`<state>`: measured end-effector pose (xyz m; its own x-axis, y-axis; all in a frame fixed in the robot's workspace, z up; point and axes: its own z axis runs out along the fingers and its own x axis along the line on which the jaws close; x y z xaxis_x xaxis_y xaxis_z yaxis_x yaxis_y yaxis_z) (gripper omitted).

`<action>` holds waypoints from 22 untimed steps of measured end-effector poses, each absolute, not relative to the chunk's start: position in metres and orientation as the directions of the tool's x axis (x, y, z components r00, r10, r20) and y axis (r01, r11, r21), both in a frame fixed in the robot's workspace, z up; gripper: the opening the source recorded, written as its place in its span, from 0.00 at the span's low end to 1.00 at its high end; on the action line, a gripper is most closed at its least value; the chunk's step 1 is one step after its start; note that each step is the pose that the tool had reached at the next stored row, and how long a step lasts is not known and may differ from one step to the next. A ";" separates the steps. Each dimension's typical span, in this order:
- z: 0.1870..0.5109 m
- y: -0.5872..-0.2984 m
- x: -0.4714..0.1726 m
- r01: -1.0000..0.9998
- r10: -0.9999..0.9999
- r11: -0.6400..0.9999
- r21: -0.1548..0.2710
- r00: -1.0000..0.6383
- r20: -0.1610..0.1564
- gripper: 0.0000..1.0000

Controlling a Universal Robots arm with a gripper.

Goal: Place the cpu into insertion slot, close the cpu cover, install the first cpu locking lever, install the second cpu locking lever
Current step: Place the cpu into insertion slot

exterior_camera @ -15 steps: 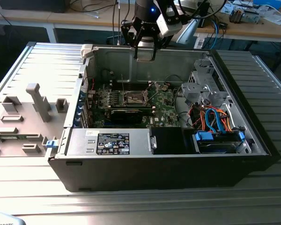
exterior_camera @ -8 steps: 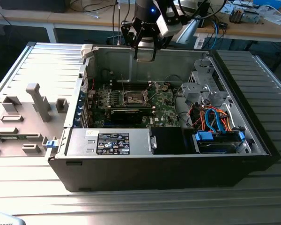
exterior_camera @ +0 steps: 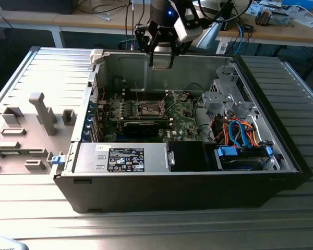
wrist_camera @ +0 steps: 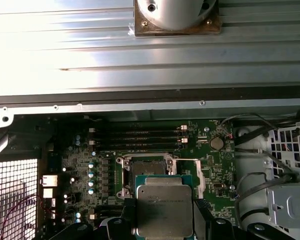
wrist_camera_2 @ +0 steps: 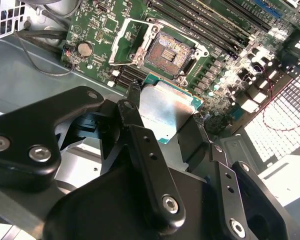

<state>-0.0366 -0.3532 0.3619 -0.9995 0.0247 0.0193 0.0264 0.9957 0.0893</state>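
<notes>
My gripper [exterior_camera: 162,61] hangs above the open computer case, over its back wall, shut on the cpu [wrist_camera_2: 166,111]. The cpu is a flat square chip with a silvery top and green edge, pinched by its sides between the two black fingers [wrist_camera_2: 134,116]. In the first wrist view the cpu [wrist_camera: 164,207] covers the near part of the insertion slot [wrist_camera: 146,167]. The insertion slot [wrist_camera_2: 167,52] is a dark square recess in the green motherboard, uncovered. The cpu cover [wrist_camera_2: 124,44], a thin silver frame, stands flipped open on the side of the coin battery [wrist_camera_2: 83,48].
The case [exterior_camera: 281,156] lies open on a ribbed metal table. Inside are a power supply [exterior_camera: 125,159], a drive cage [exterior_camera: 227,96] and blue and orange cables [exterior_camera: 240,130]. Memory slots [wrist_camera: 140,137] run beside the socket. A grey fixture [exterior_camera: 41,112] stands at the exterior view's left.
</notes>
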 end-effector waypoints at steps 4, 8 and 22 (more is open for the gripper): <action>0.361 -0.353 -0.037 0.026 0.025 0.996 0.089 -1.000 0.019 0.54; 0.360 -0.353 -0.037 0.026 0.025 0.996 0.089 -1.000 0.019 0.54; 0.358 -0.353 -0.037 0.026 0.025 0.996 0.089 -1.000 0.019 0.54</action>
<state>-0.0366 -0.3531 0.3577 -0.9995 0.0248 0.0193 0.0264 0.9956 0.0894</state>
